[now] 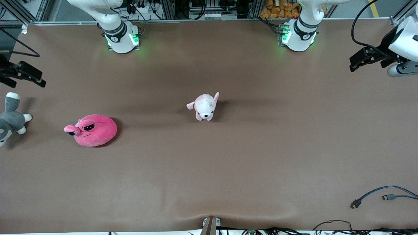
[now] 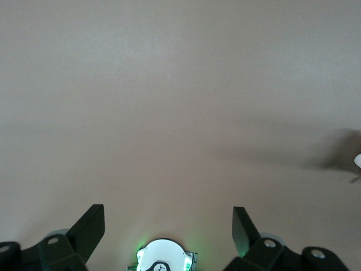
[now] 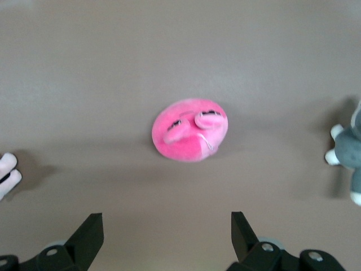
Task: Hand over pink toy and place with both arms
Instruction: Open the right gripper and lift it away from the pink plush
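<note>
The pink toy (image 1: 93,130), a round hot-pink plush with bulging half-lidded eyes, lies on the brown table (image 1: 261,147) toward the right arm's end. In the right wrist view the pink toy (image 3: 190,130) sits well away from my right gripper (image 3: 167,215), which is open and holds nothing. From the front, the right gripper (image 1: 29,78) hangs high over the table's edge at that end. My left gripper (image 2: 168,210) is open and holds nothing, with bare table below it. It hovers over the left arm's end (image 1: 356,62).
A pale pink-and-white puppy plush (image 1: 204,106) stands mid-table. A grey-and-white plush animal (image 1: 9,120) lies at the edge at the right arm's end, beside the pink toy. Loose cables (image 1: 375,195) lie near the front corner at the left arm's end.
</note>
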